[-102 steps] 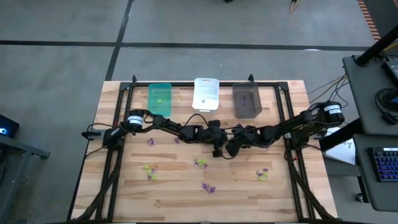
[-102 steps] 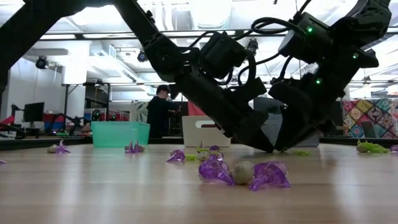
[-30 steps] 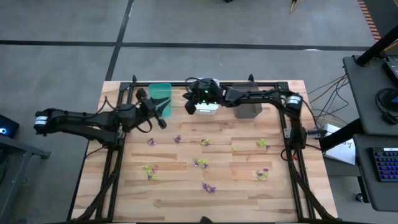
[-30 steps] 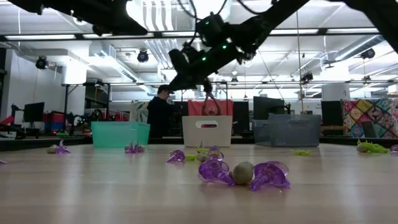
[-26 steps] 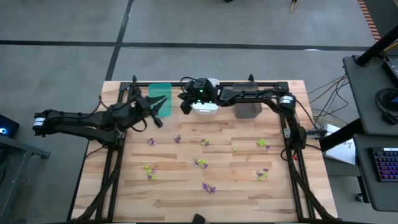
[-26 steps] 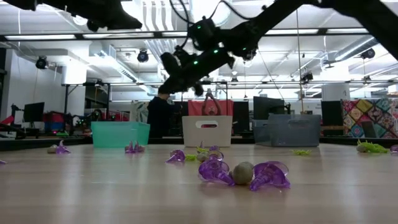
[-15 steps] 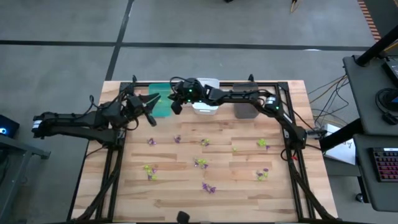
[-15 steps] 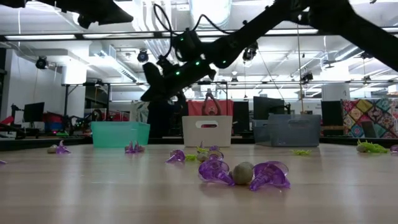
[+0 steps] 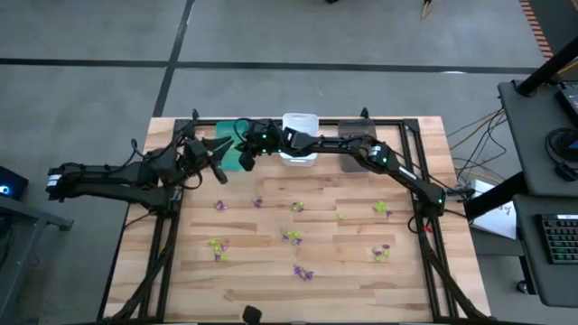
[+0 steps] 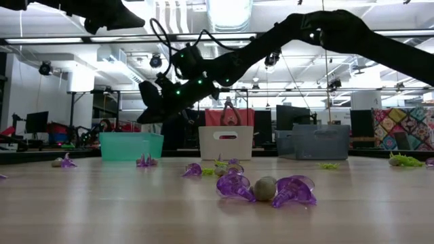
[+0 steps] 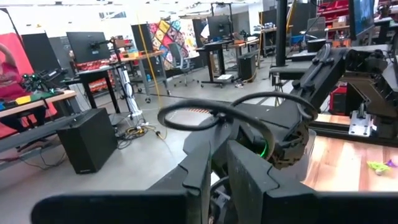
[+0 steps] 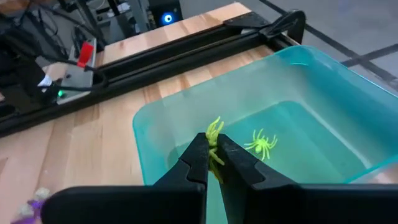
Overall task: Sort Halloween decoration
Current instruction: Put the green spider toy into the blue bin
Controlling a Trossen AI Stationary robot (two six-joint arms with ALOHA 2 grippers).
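a small yellow-green spiky plastic spider (image 12: 214, 140) is pinched between the tips of the right gripper (image 12: 212, 163), whose fingers are pressed together on it, and is held above the translucent green rectangular plastic bin (image 12: 323, 93) at the far-left part of the wooden table (image 9: 343, 271). a second yellow-green spider (image 12: 262, 144) is seen lying on the bin's floor. the remaining purple and yellow-green trinkets (image 9: 293, 236) are scattered over the middle and near half of the table, well apart from the bins. a white bin (image 9: 301, 126) and a dark grey bin (image 9: 361, 135) are set along the far edge beside the green one. the left gripper (image 9: 217, 171) is held near the green bin's left side, its fingers (image 11: 202, 168) drawn almost together with nothing seen between them.
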